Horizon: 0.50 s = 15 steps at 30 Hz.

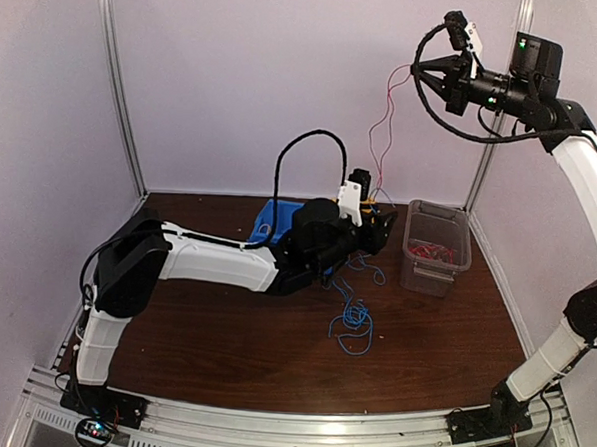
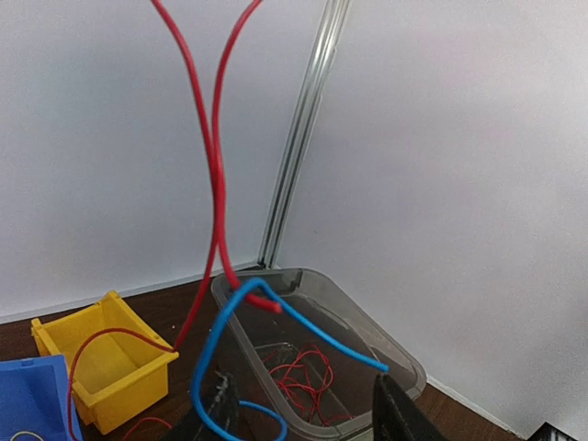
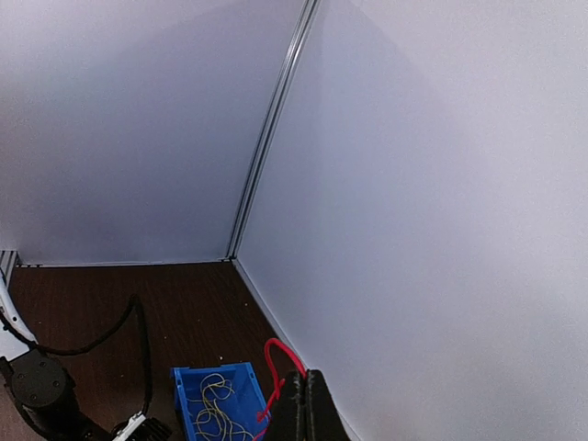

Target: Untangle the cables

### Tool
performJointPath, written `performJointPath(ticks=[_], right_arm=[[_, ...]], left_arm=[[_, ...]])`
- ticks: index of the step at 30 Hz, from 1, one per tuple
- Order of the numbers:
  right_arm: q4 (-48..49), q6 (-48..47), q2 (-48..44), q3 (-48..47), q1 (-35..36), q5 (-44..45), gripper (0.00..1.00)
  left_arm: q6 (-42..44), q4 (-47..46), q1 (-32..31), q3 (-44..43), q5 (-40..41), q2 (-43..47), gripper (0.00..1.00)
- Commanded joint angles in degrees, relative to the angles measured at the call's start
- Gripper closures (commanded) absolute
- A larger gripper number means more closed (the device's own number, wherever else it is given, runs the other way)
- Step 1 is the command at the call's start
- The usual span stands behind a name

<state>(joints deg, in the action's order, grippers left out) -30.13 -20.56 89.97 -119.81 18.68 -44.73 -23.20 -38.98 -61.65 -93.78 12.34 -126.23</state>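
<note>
I held the red cable [image 1: 387, 118] high with the right gripper [image 1: 425, 72] clamped on it, above the left gripper [image 1: 378, 228] (fingers apart, beside the clear bin [image 1: 428, 280]), and judged the next pull must slip it free of the blue cables [image 1: 353, 322]

Red cable [image 1: 389, 118]: long, thin, doubled strand, slack, near vertical; the two strands cross mid-height; top pinched between closed fingers of right gripper [image 3: 306, 409].
Blue strand [image 2: 276, 312]: arched loop crossing red cable's lower part, above clear bin [image 1: 426, 280] rim.
Blue cables [image 1: 351, 321]: loose tangled loops flat on table [image 1: 222, 340], left of clear bin.
Red heap [image 1: 432, 253]: small tangle in clear bin bottom.
Yellow cables [image 3: 216, 409]: coiled pile inside blue bin [image 3: 179, 395].
</note>
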Motion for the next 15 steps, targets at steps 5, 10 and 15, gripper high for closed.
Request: performJointPath(ticks=[5,10,15], right_arm=[[1.9,0.6,-1.7,1.3,0.9,0.4,1.0],[2.4,0.5,-1.1,0.0,0.8,2.7,1.0],[7.7,1.7,1.4,-4.7,-2.7,11.7,1.0]], left_arm=[[-2.3,-0.3,0.7,-1.0,6.3,2.7,0.83],[-2.1,-0.8,0.7,0.9,6.8,3.3,1.0],[-3.2,-0.7,0.6,8.1,6.0,6.1,1.0]])
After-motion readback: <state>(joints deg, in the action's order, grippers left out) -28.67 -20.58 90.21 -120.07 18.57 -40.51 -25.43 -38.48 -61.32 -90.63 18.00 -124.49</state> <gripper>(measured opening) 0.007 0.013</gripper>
